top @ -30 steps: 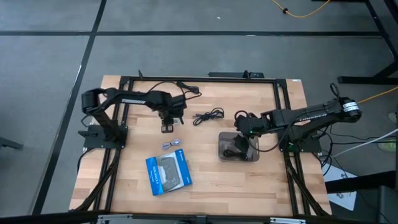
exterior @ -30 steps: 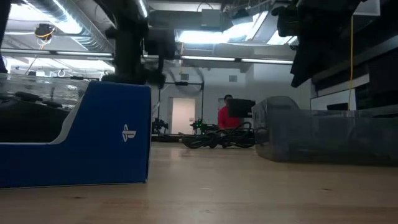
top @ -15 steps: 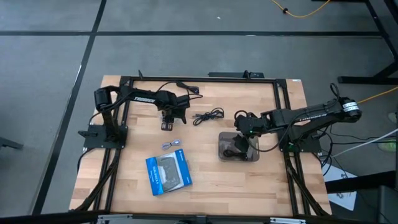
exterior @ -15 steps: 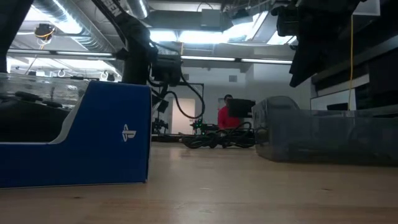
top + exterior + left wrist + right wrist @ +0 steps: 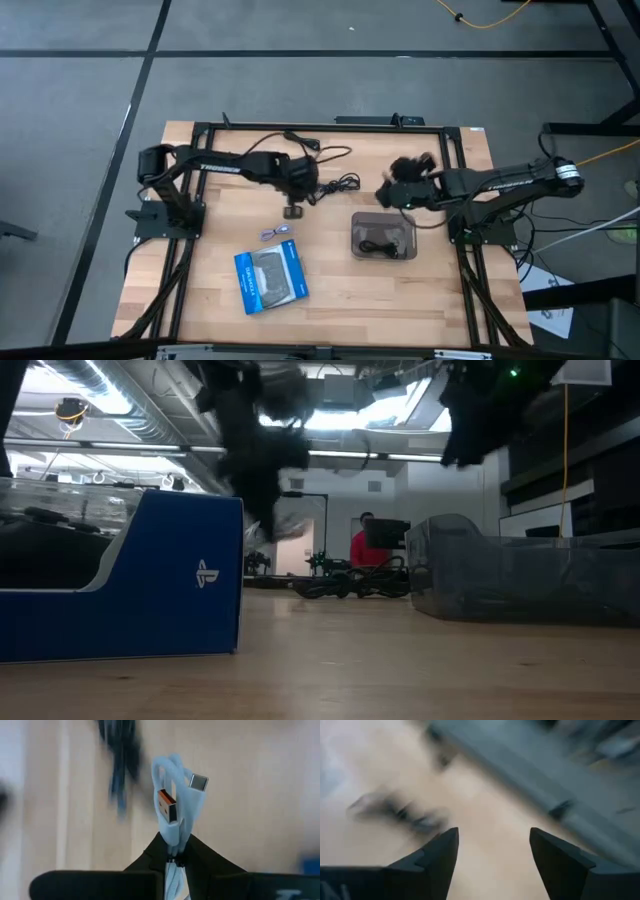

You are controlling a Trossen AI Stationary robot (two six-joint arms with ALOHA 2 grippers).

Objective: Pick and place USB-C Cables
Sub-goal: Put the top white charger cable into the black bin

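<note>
My left gripper [image 5: 294, 208] is above the table's middle, shut on a pale silvery cable [image 5: 172, 795] whose two plugs show in the left wrist view. A second silvery cable [image 5: 275, 233] lies flat near the blue package. A black coiled cable [image 5: 336, 185] lies on the wood just right of my left gripper, a dark blur [image 5: 120, 760] in the left wrist view. Another black cable [image 5: 380, 243] lies inside the clear tray [image 5: 356, 222]. My right gripper [image 5: 405, 180] hangs open, off the tray's far side; its fingers stand apart [image 5: 492, 855]. My left gripper pinches the silvery cable's bundled loops [image 5: 173, 837] between its two fingers. The looped end with the flat orange-lined plug [image 5: 167, 805] and the small metal plug [image 5: 198, 782] sticks out past the fingertips. The cable is lifted clear of the table.
The flat blue package [image 5: 268, 280] lies toward the near edge, standing large in the low view [image 5: 120, 575]. A black frame [image 5: 300, 127] runs around the tabletop. A thin dark lead [image 5: 285, 135] runs along the far edge. Bare wood stretches near the tray.
My left gripper, shut on the silvery cable, has travelled toward the table's right, closer to the black cable and the tray. My right gripper has drawn back from the tray toward the far edge and risen a little.
</note>
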